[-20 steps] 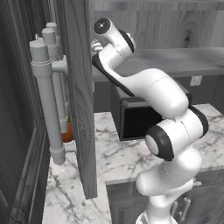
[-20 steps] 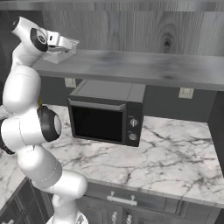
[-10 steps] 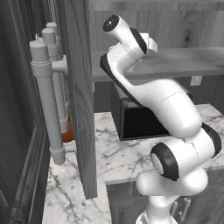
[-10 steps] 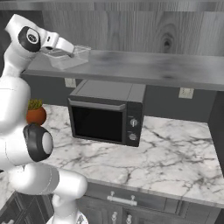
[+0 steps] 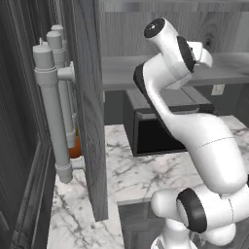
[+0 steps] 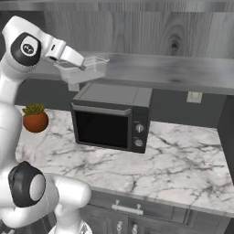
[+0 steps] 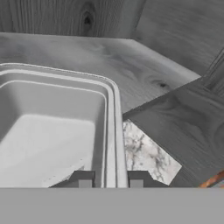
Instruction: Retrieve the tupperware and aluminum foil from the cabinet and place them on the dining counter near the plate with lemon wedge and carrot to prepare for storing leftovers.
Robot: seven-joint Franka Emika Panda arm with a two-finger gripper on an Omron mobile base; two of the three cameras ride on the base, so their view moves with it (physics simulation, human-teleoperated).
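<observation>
Clear plastic tub (image 6: 87, 68) clamped by its rim in the hand (image 7: 110, 179), one finger (image 7: 84, 179) inside the wall, the other outside, the rim running straight up between them in the hand view. Tub raised off the cabinet (image 6: 151, 32) shelf (image 6: 183, 73), hanging at the shelf's front edge, open side up and close to level. Tub empty, its pale floor spreading to the left of the fingers in the hand view.

Ahead of the hand: grey wood-grain shelf and the cabinet's back wall with a dark knot. To the right of the fingers in the hand view: a dark wood-grain panel, with a patch of veined marble bench (image 7: 146, 155) showing past the shelf edge, well below.

Directly under the held tub, seen from the right base view: black microwave (image 6: 112, 121) standing on the marble bench (image 6: 183, 160), well apart from the tub. Down and to the outer side of the hand: small orange pot with a green plant (image 6: 35, 118) on the same bench, beside the microwave.

From the left base view: white arm bent high, wrist at shelf height, open cabinet door (image 5: 90, 107) edge-on beside it, grey bar handles (image 5: 51, 107) on the tall doors further out. Tub itself hidden behind the wrist from that side.
</observation>
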